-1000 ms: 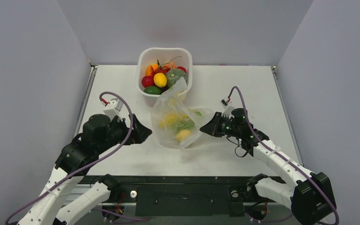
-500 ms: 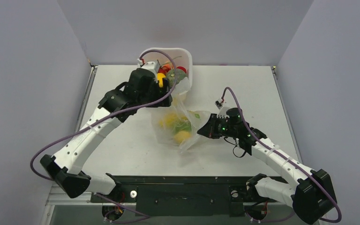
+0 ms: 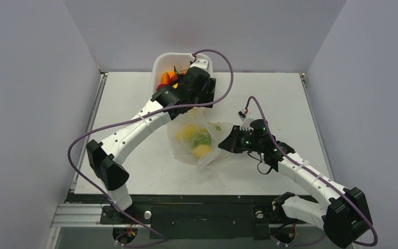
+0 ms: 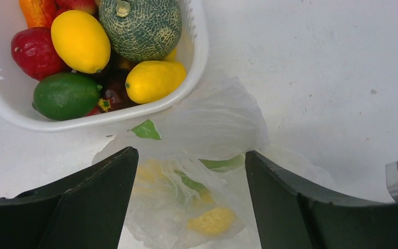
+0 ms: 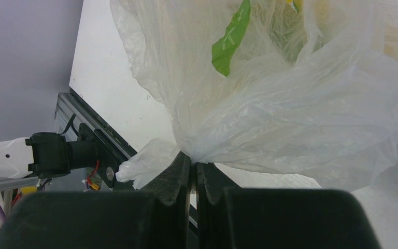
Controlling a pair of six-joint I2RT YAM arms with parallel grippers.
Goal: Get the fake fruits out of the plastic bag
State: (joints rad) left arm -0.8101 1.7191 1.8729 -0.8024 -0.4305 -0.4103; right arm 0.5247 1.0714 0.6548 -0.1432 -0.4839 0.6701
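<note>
Bag (image 3: 196, 136) of thin, crinkly clear plastic with a green print, lying on the bench (image 3: 269, 93) just beside the white tub (image 4: 199, 49). Inside the bag, yellow fruits (image 4: 212, 222) and some green, blurred through the film. In the tub: two lemons, a lime, a red fruit, a netted green melon. Pressed together on a gathered bag corner, the right pincer (image 5: 193, 162); spread wide above the bag, the left pincer (image 4: 190, 155).

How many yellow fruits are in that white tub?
2 show: one yellow fruit left of the green melon, another below it by the tub rim. More may lie hidden.
</note>
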